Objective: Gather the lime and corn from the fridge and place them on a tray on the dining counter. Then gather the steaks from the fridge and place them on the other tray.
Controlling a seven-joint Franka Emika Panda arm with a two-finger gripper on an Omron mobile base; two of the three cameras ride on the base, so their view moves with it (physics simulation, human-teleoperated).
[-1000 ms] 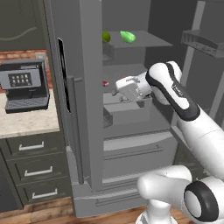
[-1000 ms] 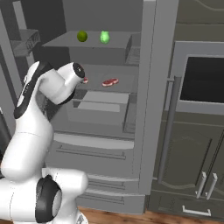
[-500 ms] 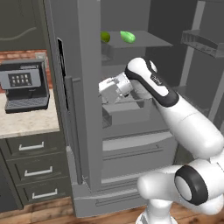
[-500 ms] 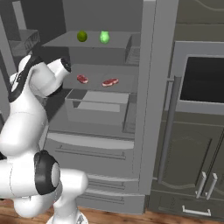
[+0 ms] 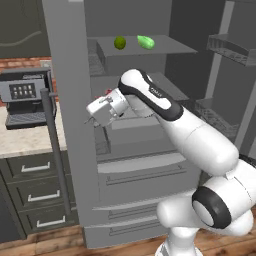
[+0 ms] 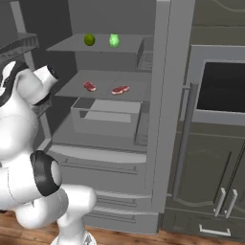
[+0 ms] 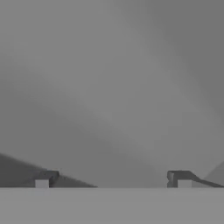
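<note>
Swung leftward since a second ago: the white arm, whose tool (image 5: 91,116) has left the middle shelf and now sits at the edge of the fridge's (image 5: 70,125) open left door, holding nothing. Both steaks, one of them hidden behind the arm before, now show in the right base view.

Room: wood floor (image 6: 191,237); dark cabinets (image 6: 210,182) to the fridge's right, with a black oven window (image 6: 222,86) above them. To the left, a pale stone bench (image 5: 25,142) over dark drawers (image 5: 37,195), carrying a black coffee machine (image 5: 25,97) against a red brick wall (image 5: 20,62).

Fridge, doors open:
- Top shelf (image 6: 95,45): the lime (image 6: 89,39), dark green, beside a paler green item (image 6: 114,40), slightly apart.
- Middle shelf (image 6: 103,88): two steaks (image 6: 89,86) (image 6: 120,89), lying flat, apart from each other.
- Below: a grey drawer bin (image 6: 107,117); contents not discernible.
- Bottom: closed drawers (image 6: 103,167).

Tool: jaws wide apart in the hand view, fingertips (image 7: 43,179) at the lower corners, facing a blurred grey surface.
</note>
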